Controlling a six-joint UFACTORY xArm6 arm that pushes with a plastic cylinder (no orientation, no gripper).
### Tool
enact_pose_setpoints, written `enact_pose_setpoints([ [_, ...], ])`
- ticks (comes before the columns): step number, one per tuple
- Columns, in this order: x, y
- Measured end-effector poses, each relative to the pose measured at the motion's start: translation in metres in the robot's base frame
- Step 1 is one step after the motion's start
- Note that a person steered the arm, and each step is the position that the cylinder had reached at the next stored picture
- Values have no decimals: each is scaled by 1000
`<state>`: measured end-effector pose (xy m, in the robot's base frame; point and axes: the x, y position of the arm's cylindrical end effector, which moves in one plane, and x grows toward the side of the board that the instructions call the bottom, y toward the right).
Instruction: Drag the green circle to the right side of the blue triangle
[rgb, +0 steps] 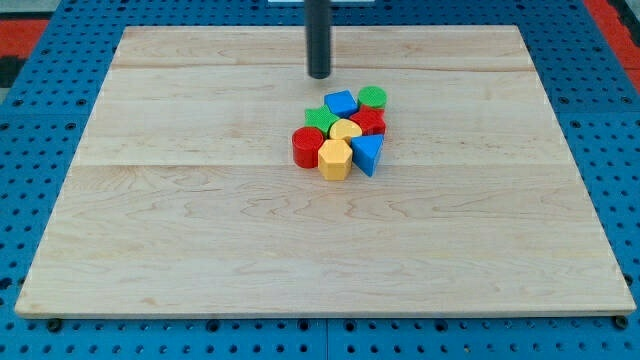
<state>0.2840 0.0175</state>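
The green circle (373, 97) sits at the top right of a tight cluster of blocks in the middle of the wooden board (200, 220). The blue triangle (368, 153) is at the cluster's lower right, below the green circle, with a red block (370, 122) between them. My tip (319, 75) is on the board beyond the left half of the cluster, apart from every block, roughly level with the green circle and left of it.
The cluster also holds a blue block (341, 102), a green block (320, 121), a yellow heart-like block (346, 130), a red cylinder (307, 147) and a yellow hexagon-like block (335, 159). Blue pegboard surrounds the board.
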Motion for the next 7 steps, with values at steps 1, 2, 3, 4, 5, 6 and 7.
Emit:
enact_pose_setpoints([
  [1, 0, 68],
  [2, 11, 63],
  [3, 27, 33],
  [4, 43, 20],
  [5, 45, 20],
  [6, 42, 31],
  [7, 42, 32],
])
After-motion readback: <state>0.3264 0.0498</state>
